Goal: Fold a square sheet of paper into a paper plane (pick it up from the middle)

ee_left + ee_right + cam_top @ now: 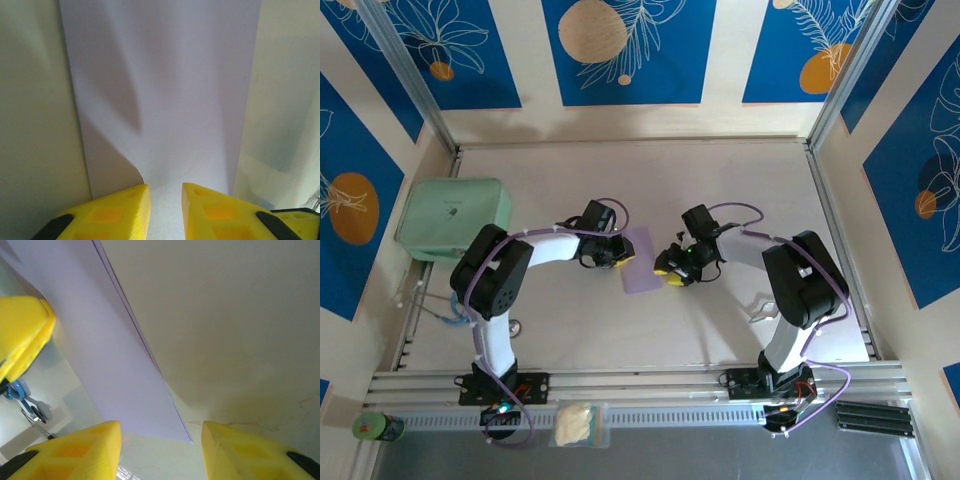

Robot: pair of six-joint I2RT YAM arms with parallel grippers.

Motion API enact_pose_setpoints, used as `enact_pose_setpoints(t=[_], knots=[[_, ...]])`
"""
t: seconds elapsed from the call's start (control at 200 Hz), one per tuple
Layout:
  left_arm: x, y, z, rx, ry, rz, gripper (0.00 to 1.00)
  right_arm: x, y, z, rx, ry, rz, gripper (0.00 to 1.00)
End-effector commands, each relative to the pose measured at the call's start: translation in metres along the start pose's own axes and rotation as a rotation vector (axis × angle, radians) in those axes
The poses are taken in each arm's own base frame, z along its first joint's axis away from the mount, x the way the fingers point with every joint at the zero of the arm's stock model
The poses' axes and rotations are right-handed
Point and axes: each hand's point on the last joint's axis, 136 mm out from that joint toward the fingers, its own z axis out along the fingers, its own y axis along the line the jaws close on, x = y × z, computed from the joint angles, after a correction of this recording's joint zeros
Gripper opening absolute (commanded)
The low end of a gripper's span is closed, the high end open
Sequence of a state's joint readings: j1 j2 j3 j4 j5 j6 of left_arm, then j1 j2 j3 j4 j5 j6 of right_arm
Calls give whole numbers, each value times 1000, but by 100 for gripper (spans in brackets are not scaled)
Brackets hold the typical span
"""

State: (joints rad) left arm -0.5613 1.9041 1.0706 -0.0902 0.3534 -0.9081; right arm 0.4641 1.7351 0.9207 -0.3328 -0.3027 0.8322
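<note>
Sheet (645, 262) lies on the table (740, 180) just right of centre in the top view, between the two grippers. It reads as a tall rectangle, not a square, with its long axis running near enough top to bottom of the frame. We take that as one fold in place (the right wrist view shows a doubled line along its long edge, which fits two layers, but we can't confirm it). Left gripper (616, 252) sits at the sheet's left long edge, about mid-height, pointing across it toward the right of the frame. In the left wrist view the sheet (165, 100) runs straight up the frame from the yellow fingers (125, 212). They are parted by a narrow gap with paper showing through it, so they are clamped on nothing we can see. A shadow falls on the paper's lower left, beside that finger. Right gripper (672, 270) is at the sheet's lower right corner. In its wrist view the sheet (115, 370) slants down from upper left to a corner that lands between its wide-apart fingers (90, 452), nothing held. We judge the left arm nearer the sheet's middle, and the next move turns on reaching across the short axis from that left edge.
</note>
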Motion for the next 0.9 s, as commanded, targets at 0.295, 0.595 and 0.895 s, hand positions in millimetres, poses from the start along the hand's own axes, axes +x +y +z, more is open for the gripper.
enact_pose_setpoints(t=[0.295, 0.595, 0.895], knots=[[12, 30, 11, -93, 33, -34, 24, 15, 0, 9, 52, 47, -68, 45], [15, 39, 14, -114, 43, -64, 22, 18, 3, 12, 93, 46, -117, 44], [15, 43, 14, -122, 44, -65, 22, 12, 8, 9, 83, 13, -121, 42]])
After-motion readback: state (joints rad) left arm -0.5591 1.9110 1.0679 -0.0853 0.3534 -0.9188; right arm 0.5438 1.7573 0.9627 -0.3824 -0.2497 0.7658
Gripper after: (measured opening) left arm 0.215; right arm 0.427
